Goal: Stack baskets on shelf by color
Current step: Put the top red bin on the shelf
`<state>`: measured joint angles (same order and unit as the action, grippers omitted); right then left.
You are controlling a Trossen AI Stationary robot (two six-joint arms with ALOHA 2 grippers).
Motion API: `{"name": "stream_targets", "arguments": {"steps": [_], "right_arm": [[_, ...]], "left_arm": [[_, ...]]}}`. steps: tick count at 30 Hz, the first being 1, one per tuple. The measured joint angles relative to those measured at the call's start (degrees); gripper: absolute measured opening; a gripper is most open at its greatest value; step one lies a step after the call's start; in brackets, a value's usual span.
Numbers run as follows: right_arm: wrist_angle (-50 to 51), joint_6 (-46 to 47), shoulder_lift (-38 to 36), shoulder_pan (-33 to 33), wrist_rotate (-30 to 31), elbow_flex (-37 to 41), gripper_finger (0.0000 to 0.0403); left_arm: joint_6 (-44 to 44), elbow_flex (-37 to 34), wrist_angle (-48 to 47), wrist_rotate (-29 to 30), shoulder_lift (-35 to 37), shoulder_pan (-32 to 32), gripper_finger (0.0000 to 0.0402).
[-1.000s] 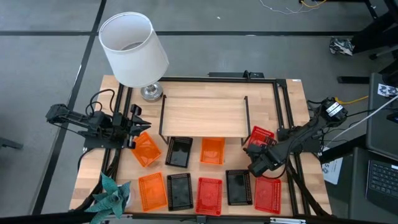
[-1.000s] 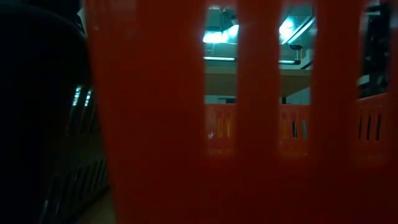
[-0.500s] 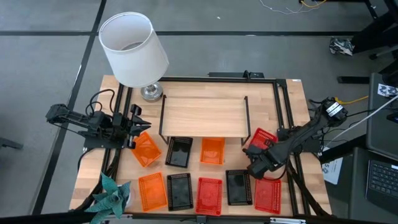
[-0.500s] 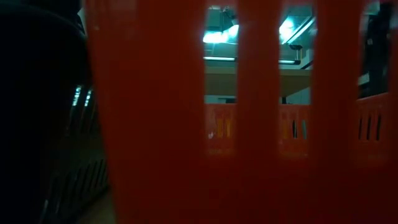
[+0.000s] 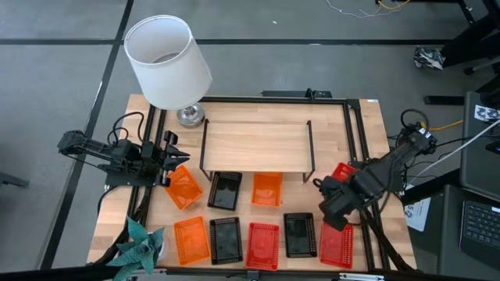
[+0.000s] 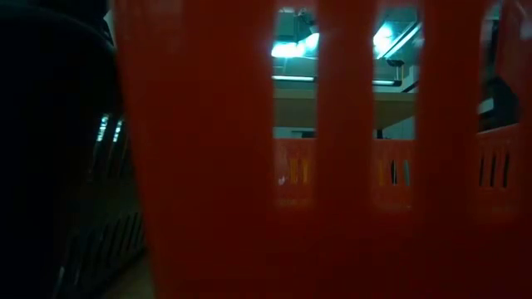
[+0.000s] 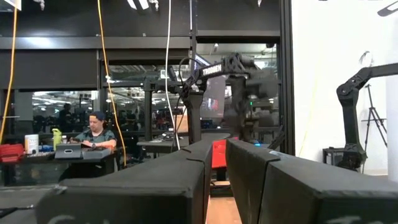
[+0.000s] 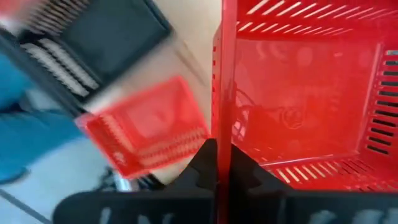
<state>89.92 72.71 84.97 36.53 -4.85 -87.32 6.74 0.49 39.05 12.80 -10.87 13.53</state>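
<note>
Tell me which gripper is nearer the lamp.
Left. The left gripper sits by the table's left edge, just in front of the lamp. The right gripper, shut on a red basket, is across the table, past the shelf.

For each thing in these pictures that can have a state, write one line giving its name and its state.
Right gripper: shut on red basket's wall.
Red basket: held by the right gripper, tilted.
Left gripper: at the table's left, beside an orange basket.
Shelf: bare, no baskets on it.
Other baskets: flat on the table.
Lamp: upright, unlit.

Table (image 5: pixel 367 117): shelf (image 5: pixel 256 145), lamp (image 5: pixel 168 66), baskets (image 5: pixel 262 245).
</note>
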Motion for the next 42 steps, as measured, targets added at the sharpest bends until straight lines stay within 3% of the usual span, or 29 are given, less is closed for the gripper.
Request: {"name": "stream_targets", "arguments": {"steps": [6,13,17,19,22,30,42], "right_arm": [[-4.9,-7.0,0.0,-0.7,18.6,-7.7,0.0],[-14.9,-30.2,0.0,-3.0,35.2,-10.4,0.0],[-15.6,-42.0,0.0,-5.1,44.0,-9.3,0.0],[-15.5,-46.0,0.0,-7.2,43.4,-8.1,0.0],[-15.5,-48.9,0.0,-10.9,36.8,-5.7,0.0],[-16.9,-48.0,0.1,-17.3,25.8,2.2,0.0],[-21.6,-50.7,0.1,-19.6,24.1,9.0,0.0]], "left_arm": [[0.0,0.0,0.3,0.0,0.0,0.0,0.0039],[0.0,0.0,0.6,0.0,0.0,0.0,0.0039],[0.0,0.0,0.6,0.0,0.0,0.0,0.0039],[0.0,0.0,0.6,0.0,0.0,0.0,0.0039],[0.0,0.0,0.6,0.0,0.0,0.0,0.0039],[0.0,0.0,0.6,0.0,0.0,0.0,0.0039],[0.0,0.0,0.6,0.0,0.0,0.0,0.0039]]}}
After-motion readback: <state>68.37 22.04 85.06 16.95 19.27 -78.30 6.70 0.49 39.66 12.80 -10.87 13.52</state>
